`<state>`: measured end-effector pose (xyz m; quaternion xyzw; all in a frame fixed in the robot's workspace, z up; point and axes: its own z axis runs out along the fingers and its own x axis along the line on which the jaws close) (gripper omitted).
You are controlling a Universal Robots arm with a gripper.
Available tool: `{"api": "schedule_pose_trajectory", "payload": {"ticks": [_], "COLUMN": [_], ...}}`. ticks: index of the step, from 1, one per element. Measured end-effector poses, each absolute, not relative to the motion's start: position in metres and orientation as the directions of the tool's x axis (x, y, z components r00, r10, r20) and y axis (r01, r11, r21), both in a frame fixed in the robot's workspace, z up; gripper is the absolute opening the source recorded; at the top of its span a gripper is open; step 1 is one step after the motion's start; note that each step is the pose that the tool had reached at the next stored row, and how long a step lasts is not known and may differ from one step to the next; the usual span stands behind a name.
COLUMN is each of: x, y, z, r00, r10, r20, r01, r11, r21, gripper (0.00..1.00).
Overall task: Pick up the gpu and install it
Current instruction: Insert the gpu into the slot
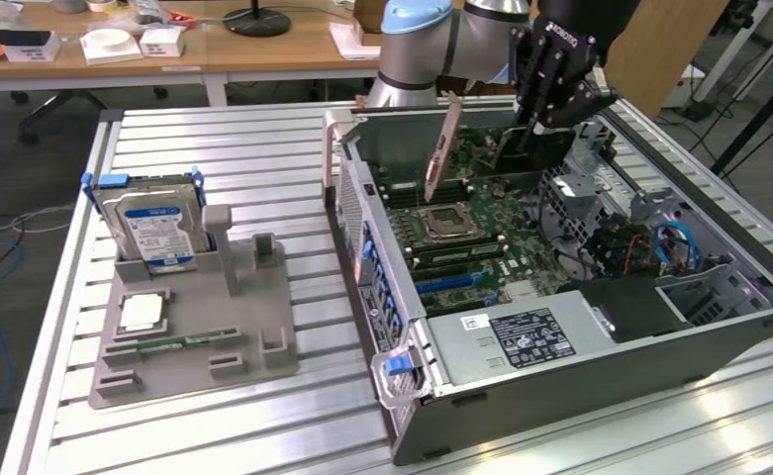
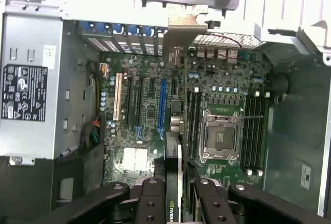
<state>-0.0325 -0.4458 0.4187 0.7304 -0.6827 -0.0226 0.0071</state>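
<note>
My gripper (image 1: 534,127) is shut on the gpu (image 1: 485,148), a thin card held on edge. Its silver end bracket (image 1: 440,143) points toward the case's rear wall. The card hangs inside the open computer case (image 1: 703,327), above the green motherboard (image 1: 472,228). In the wrist view the gpu (image 2: 178,131) appears edge-on between my black fingers (image 2: 150,203). It runs over the board next to the long blue slot (image 2: 162,105) and beside the processor socket (image 2: 220,138). Its bracket (image 2: 181,27) is still short of the rear slot openings. I cannot tell whether the card touches a slot.
A grey power supply (image 1: 519,336) fills the case's near corner. Blue and red cables (image 1: 670,247) lie at the exterior view's right. Left of the case, a grey fixture (image 1: 260,351) carries a hard drive (image 1: 155,233), a processor chip (image 1: 142,312) and a memory stick (image 1: 175,344).
</note>
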Motion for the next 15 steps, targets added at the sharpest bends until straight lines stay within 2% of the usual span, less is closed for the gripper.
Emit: {"api": "schedule_pose_trajectory", "payload": {"ticks": [15], "x": [-0.0325], "y": [-0.4458], "z": [0.4186], "r00": [0.039], "r10": [-0.999], "r20": [-0.023], "r01": [-0.998], "r11": [-0.04], "r21": [0.041], "gripper": [0.26]}}
